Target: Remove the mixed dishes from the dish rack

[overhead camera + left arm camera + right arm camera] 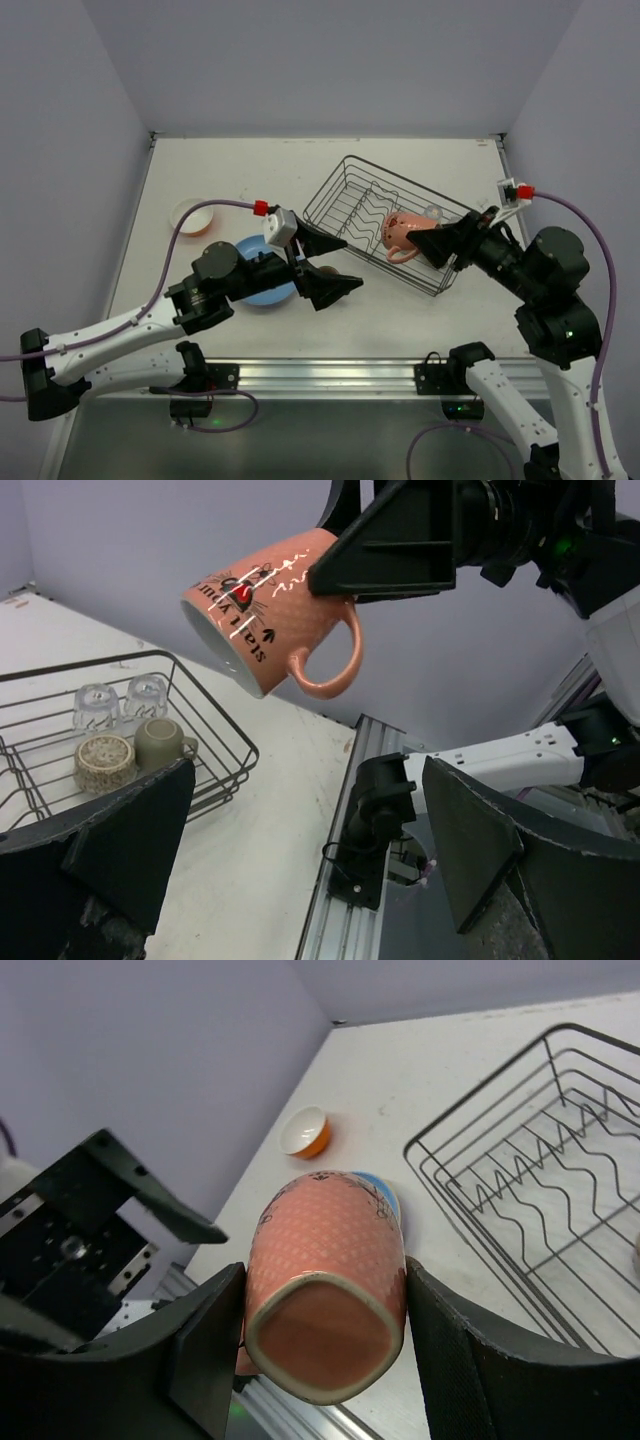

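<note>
While the right gripper [440, 245] clamps the pink mug [403, 235] aloft by the dish rack [340, 190] and the left gripper [352, 263] gapes empty, the orange bowl [190, 215] and blue plate [270, 295] sit out left (2 glasses [98, 705], 2 cups [105, 762] wait inside).

The right gripper [326, 1295] clamps a pink mug [322, 1235] between its two black fingers [470, 1360], one pressed against each side. The mug hangs above the table, tipped over, with its base turned toward the camera. Beyond it, mostly hidden, a light blue plate [386, 1193] lies on the white table [450, 1050]. Farther left an orange bowl [308, 1131] with a white inside sits upright. The black wire dish rack [530, 1175] stands on the far side, its wavy dividers in view. Part of the left arm [110, 1200] shows on the near side.
</note>
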